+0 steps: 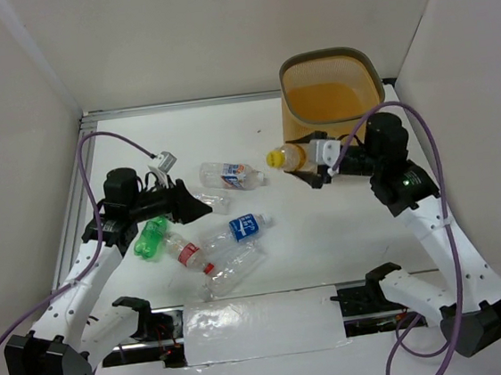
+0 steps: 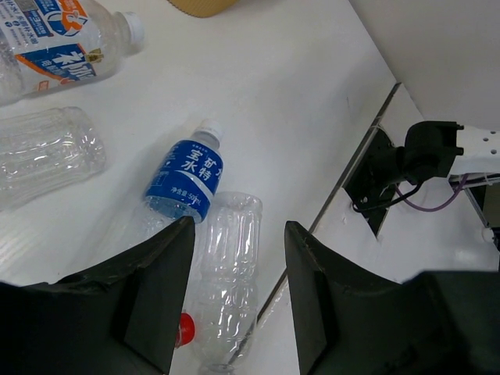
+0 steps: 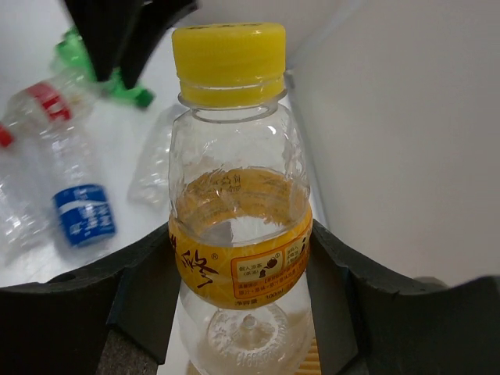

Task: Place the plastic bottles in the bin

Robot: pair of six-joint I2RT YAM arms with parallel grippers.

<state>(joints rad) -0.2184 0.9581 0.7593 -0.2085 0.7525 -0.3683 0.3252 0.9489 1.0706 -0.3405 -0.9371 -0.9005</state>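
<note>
My right gripper (image 1: 309, 162) is shut on an orange-labelled plastic bottle with a yellow cap (image 1: 285, 157), held in the air beside the front of the yellow-orange bin (image 1: 330, 89). In the right wrist view the bottle (image 3: 238, 195) sits between both pads. My left gripper (image 1: 194, 201) is open and empty above the loose bottles. Between its fingers in the left wrist view lie a clear bottle (image 2: 230, 273) and a blue-labelled one (image 2: 187, 178). On the table are also a blue-white bottle (image 1: 231, 176), a red-labelled one (image 1: 184, 251) and a green one (image 1: 151, 238).
White walls close in the table on the left, back and right. A metal rail runs along the left and back edges. A strip of clear film (image 1: 261, 325) lies at the near edge between the arm bases. The right arm's base clamp (image 2: 426, 152) shows in the left wrist view.
</note>
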